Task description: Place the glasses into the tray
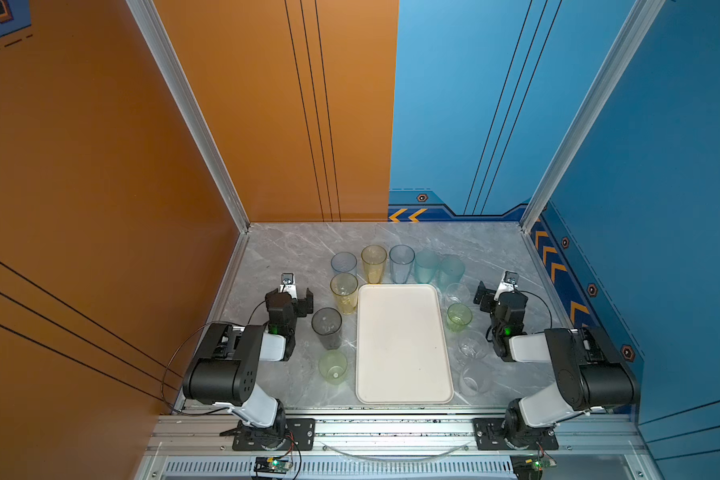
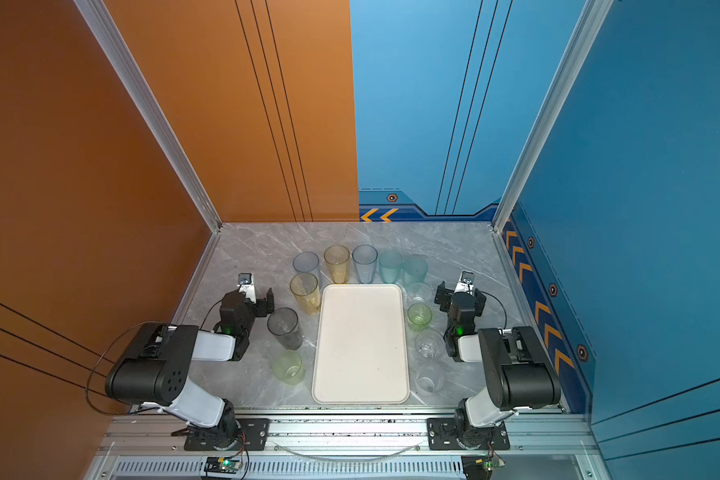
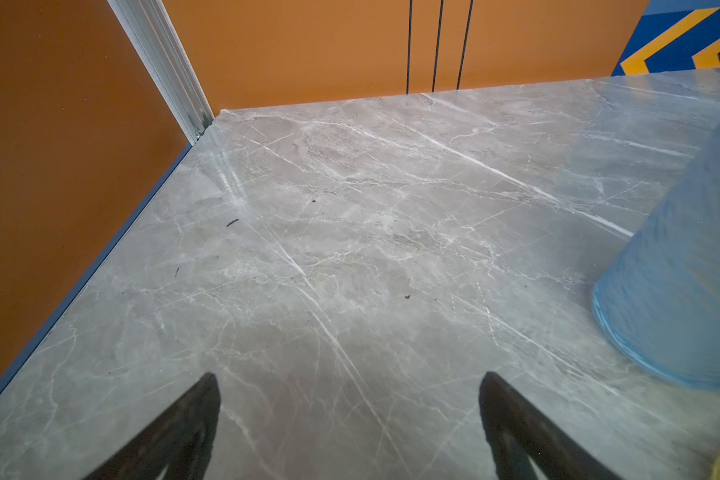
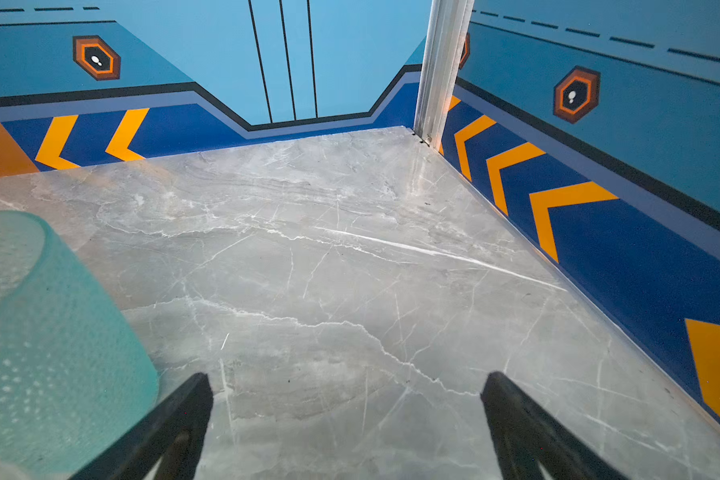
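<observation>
The cream tray [image 1: 404, 345] [image 2: 360, 345] lies flat at the table's middle with nothing in it. Several glasses stand upright around it: a far row from blue-grey [image 1: 344, 262] to teal [image 1: 452, 270], then yellow [image 1: 344, 293], smoky grey [image 1: 326, 328] and green [image 1: 332, 365] on its left, and green [image 1: 459, 317] and clear ones [image 1: 472, 349] on its right. My left gripper [image 1: 290, 296] [image 3: 350, 376] hovers open and empty beside the yellow glass, with a blue glass [image 3: 674, 291] to its side. My right gripper [image 1: 500, 296] [image 4: 346, 376] is open and empty, next to a teal glass [image 4: 51, 332].
Orange walls close the left and back left, blue walls the back right and right. Aluminium posts [image 1: 242, 216] stand at the far corners. Bare marble [image 3: 350, 208] lies ahead of each gripper up to the walls.
</observation>
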